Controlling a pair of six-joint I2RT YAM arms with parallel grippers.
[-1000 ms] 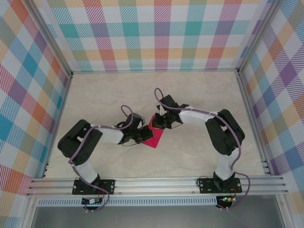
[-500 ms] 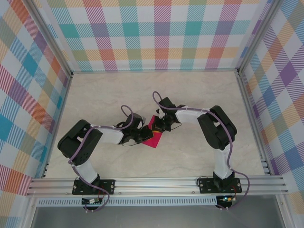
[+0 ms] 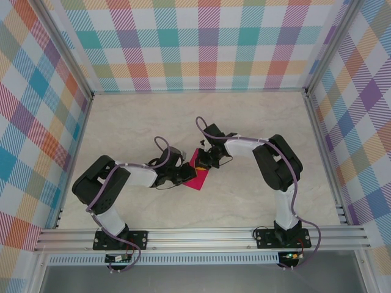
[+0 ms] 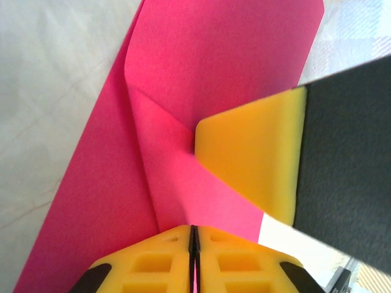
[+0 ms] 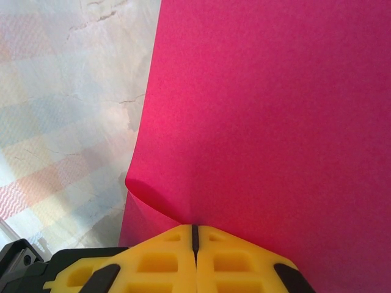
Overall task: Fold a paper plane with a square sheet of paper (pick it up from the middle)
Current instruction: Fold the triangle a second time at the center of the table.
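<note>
Two robot arms work a fold at the middle of the pale marbled bench (image 3: 256,122). On the left, the left pincer (image 4: 192,232) has its yellow fingers pressed together on the near part of the square sheet of paper (image 3: 198,178), and the magenta paper runs straight into the seam between them. Its wrist view shows a diagonal crease and an overlapping flap just ahead of the fingertips, so the sheet is already layered there.

The sheet lies between the two pincers, partly on the bench and partly lifted. From above it shows as a small pink sliver, narrower than a second ago.

On the right, the right pincer (image 5: 194,232) is likewise closed on the paper, where one edge curls up from the bench into its fingertips. One of its fingers (image 4: 250,165) lies against the flap in the left wrist view. Over the last second the right arm has swung in toward its partner while the left arm barely shifted.

That shrinking patch suggests a fold is being carried over and pressed. The dart shape is far from finished, and both grips look needed to keep the layers aligned.
</note>
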